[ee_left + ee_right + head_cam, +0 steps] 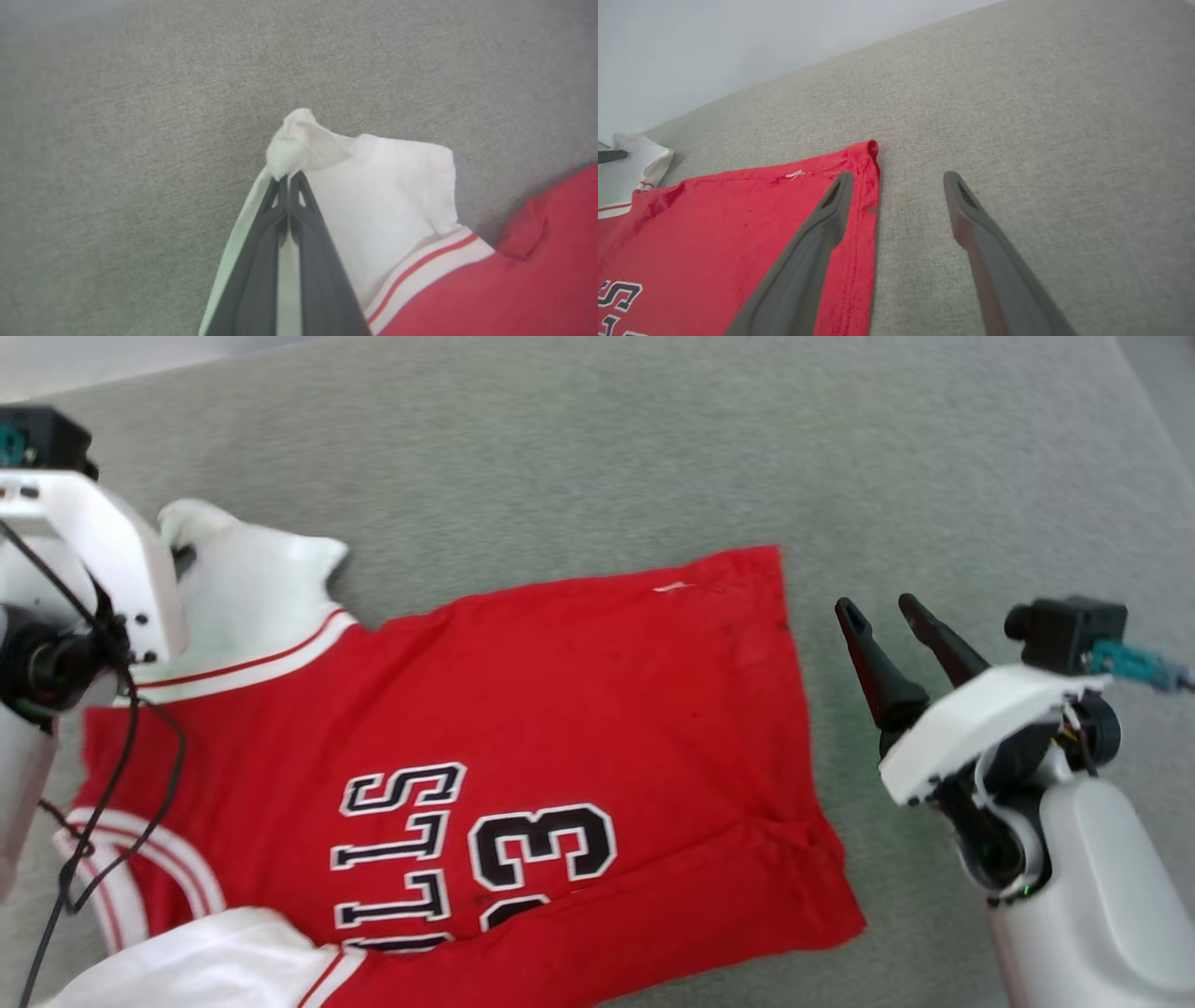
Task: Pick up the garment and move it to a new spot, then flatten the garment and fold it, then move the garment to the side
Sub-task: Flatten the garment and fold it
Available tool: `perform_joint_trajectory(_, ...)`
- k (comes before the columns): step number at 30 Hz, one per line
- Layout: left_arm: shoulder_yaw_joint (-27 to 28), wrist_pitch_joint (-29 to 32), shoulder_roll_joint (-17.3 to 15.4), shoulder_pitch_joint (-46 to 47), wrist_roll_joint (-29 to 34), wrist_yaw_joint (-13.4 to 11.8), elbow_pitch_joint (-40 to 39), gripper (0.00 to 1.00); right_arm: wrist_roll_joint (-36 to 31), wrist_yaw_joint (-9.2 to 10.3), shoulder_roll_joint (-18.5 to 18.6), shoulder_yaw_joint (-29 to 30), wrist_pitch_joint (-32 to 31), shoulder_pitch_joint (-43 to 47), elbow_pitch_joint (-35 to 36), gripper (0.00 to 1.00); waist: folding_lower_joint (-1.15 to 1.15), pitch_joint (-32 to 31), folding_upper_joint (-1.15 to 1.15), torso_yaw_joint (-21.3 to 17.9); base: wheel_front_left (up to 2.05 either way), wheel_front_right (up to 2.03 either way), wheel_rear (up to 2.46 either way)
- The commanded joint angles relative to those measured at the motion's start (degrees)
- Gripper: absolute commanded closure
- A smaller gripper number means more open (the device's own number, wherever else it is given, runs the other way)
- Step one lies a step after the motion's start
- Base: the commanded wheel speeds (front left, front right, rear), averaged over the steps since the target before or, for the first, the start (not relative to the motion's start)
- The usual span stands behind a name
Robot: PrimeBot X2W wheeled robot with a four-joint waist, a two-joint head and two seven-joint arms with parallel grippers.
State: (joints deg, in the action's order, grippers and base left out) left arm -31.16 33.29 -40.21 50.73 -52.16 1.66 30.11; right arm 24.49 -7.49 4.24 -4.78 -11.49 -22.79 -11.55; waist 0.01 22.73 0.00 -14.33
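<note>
The garment (560, 709), a red jersey with white sleeves and black-and-white lettering, lies spread face up on a grey fabric surface. My left gripper (288, 179) is shut on the edge of its far white sleeve (387, 191), which bunches up at the fingertips. In the head view that sleeve (247, 579) sits at the upper left beside the left wrist. My right gripper (878, 607) hovers open just right of the jersey's hem. In the right wrist view one open finger overlaps the red hem corner (871, 154) and the other is over bare surface.
The grey fabric surface (597, 457) extends far beyond the jersey at the back and right. A pale wall (738, 42) rises past its far edge. A black cable (140, 747) from the left wrist hangs over the jersey's collar side.
</note>
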Motion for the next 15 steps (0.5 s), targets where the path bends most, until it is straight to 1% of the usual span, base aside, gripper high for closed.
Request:
perform_joint_trajectory(1, -0.4, -1.2, 0.7, 1.1, 0.8, 0.3, 0.3, 1.00, 0.5, 0.00, 0.9, 0.2, -1.3, -2.2, -1.9, 0.00, -0.01, -1.2, 0.00, 2.5, 0.00, 0.00, 0.00)
perform_joint_trajectory(3, -1.0, -2.8, 1.8, 2.2, 2.1, 0.6, 0.1, 1.00, 1.7, 0.00, 1.8, 0.3, -3.5, -4.8, -5.1, 0.00, -0.01, -1.5, 0.00, 4.1, 0.00, 0.00, 0.00)
perform_joint_trajectory(7, -1.9, -4.4, 3.4, 3.7, 3.1, 1.2, -0.8, 1.00, 3.5, 0.00, 4.1, -0.7, -9.7, -9.9, -11.1, 0.00, -0.01, -1.3, 0.00, 6.8, 0.00, 0.00, 0.00)
perform_joint_trajectory(12, -2.5, -5.6, 4.3, 4.7, 3.9, 1.5, -3.0, 1.00, 3.7, 0.00, 6.1, -2.5, -18.3, -16.1, -17.1, 0.00, -0.01, 0.3, 0.00, 9.2, 0.00, 0.00, 0.00)
perform_joint_trajectory(13, -2.5, -5.9, 4.3, 4.7, 4.1, 1.5, -3.5, 1.00, 3.6, 0.00, 6.1, -3.0, -19.6, -17.1, -18.1, 0.00, -0.01, 0.7, 0.00, 9.6, 0.00, 0.00, 0.00)
perform_joint_trajectory(15, -2.5, -6.1, 4.3, 4.7, 4.0, 1.5, -3.9, 1.00, 3.2, 0.00, 6.1, -3.3, -20.2, -18.5, -18.9, 0.00, -0.01, 1.1, 0.00, 9.8, 0.00, 0.00, 0.00)
